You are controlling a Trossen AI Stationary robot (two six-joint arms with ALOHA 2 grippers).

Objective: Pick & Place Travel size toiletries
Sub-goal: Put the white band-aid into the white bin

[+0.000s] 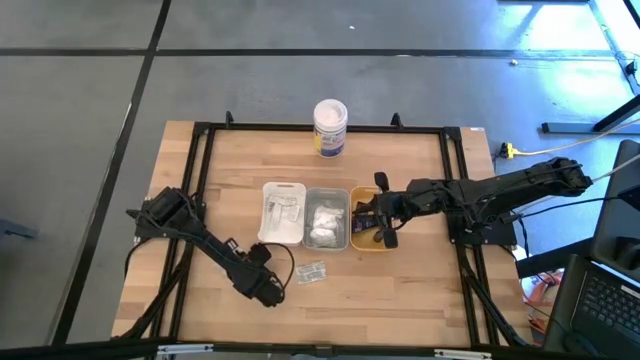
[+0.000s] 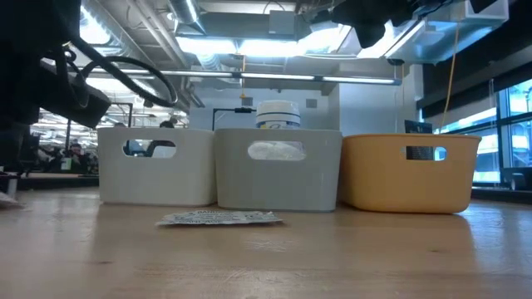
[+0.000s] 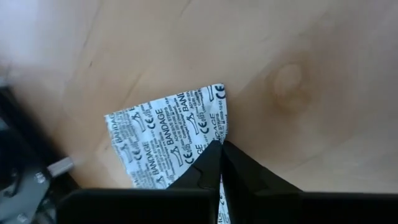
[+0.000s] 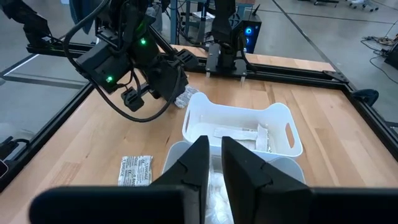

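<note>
A flat white sachet printed "BANDAGE" [image 3: 163, 134] is on the wood near the table's front left, with my left gripper [image 3: 221, 144] shut on it; in the high view the gripper [image 1: 272, 292] covers it. A second printed sachet [image 1: 312, 272] lies flat on the table in front of the trays. My right gripper [image 4: 214, 155] hovers over the orange tray [image 1: 366, 242], its fingers a narrow gap apart with nothing between them. More sachets lie in the white tray [image 1: 283, 190], and white wrapped bundles in the grey tray [image 1: 327, 192]. My left gripper pinches the printed sachet between its two fingertips at one edge, close to a corner [image 3: 210, 138]. The fingers come steeply from above, slanting down. I cannot tell whether the sachet rests on the wood or hangs just clear of it.
The three trays stand side by side mid-table, white, grey, orange from left to right. A tall white tub with a blue label [image 1: 330, 126] stands behind them at the far edge. A black frame [image 1: 200, 200] borders the table. Bare wood lies along the near edge.
</note>
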